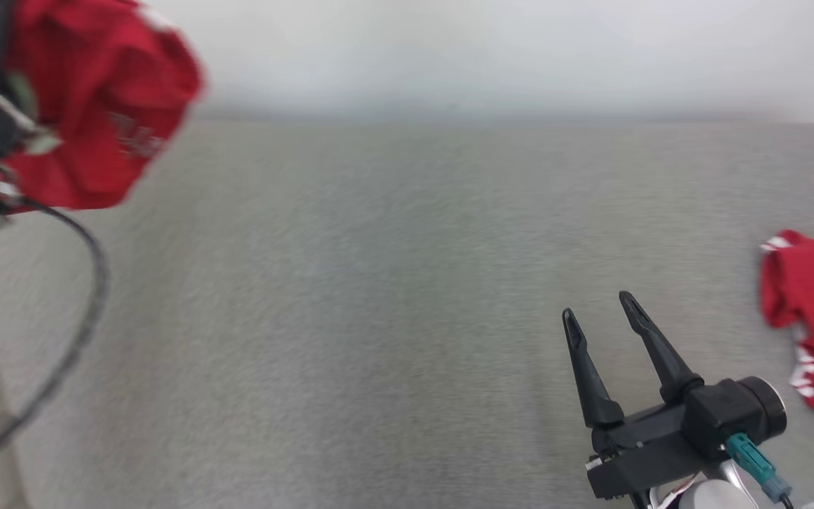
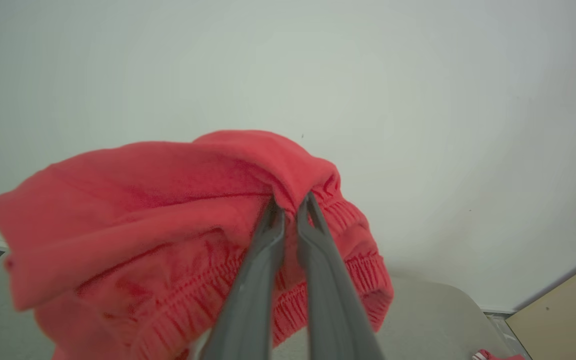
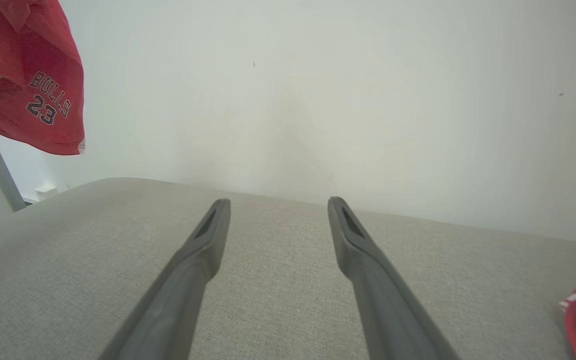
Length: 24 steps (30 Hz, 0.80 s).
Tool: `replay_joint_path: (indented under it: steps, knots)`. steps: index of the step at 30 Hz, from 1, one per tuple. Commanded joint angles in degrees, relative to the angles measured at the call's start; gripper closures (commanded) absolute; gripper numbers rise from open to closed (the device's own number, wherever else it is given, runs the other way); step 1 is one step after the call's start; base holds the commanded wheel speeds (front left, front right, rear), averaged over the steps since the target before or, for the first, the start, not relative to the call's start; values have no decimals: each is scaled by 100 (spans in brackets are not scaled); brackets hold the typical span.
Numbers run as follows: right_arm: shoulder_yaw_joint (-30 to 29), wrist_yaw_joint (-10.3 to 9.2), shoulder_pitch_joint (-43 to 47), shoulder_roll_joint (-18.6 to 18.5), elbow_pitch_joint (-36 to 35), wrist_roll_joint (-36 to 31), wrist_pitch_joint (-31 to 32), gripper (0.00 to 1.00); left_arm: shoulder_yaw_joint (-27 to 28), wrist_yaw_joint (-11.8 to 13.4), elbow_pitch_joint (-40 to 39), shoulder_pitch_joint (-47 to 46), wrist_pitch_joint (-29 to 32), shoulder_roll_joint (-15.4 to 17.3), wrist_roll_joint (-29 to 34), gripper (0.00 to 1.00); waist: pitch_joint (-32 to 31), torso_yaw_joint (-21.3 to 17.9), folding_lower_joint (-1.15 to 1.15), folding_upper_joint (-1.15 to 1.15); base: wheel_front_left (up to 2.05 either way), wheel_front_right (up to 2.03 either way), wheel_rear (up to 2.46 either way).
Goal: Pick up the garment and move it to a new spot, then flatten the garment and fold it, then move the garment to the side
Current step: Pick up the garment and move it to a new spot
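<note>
Left end effector [image 2: 290, 205] pinches the garment [image 2: 143, 200] clear of the counter [image 1: 379, 283] for carrying; right end effector [image 1: 597, 305] gapes empty.

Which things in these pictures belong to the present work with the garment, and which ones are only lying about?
In the job:
red garment, held up off the surface, pinched by the left gripper
right gripper, open above the grey table

Lying about:
second red garment with white trim, at the table's right edge, untouched
</note>
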Motion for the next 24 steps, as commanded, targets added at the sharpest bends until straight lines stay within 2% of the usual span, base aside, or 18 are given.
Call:
replay_joint_path:
  steps: [1, 10, 16, 21, 23, 24]
  knots:
    - [-16, -15, 97, 18, -16, 18, -10, 0, -53, -1, -108, 93, 41, -55, -84, 100, -479, -614, 1, 0, 0, 0, 0]
    - [-6, -15, 255, 72, -96, 68, 60, 0, -675, -87, -870, 668, 180, -702, -224, 100, -565, -1509, 1, 0, 0, 0, 0]
    - [10, -15, 299, 90, -157, 103, 113, 0, -962, -104, -1049, 1456, -187, -1067, -404, 100, -498, -1951, 1, 0, 0, 0, 0]
    - [38, -15, 350, 96, -178, 149, 125, 0, -1354, -270, -624, 2345, -804, -1168, -151, 100, -497, -2225, 1, 0, 0, 0, 0]
    - [42, -15, 374, 91, -179, 166, 146, 0, -1527, -367, -291, 2616, -1104, -1177, -2, 100, -491, -2296, 1, 0, 0, 0, 0]
    - [70, -15, 380, 99, -168, 179, 155, 0, -1666, -420, 144, 2830, -1472, -1197, 90, 100, -476, -2361, 1, 0, 0, 0, 0]
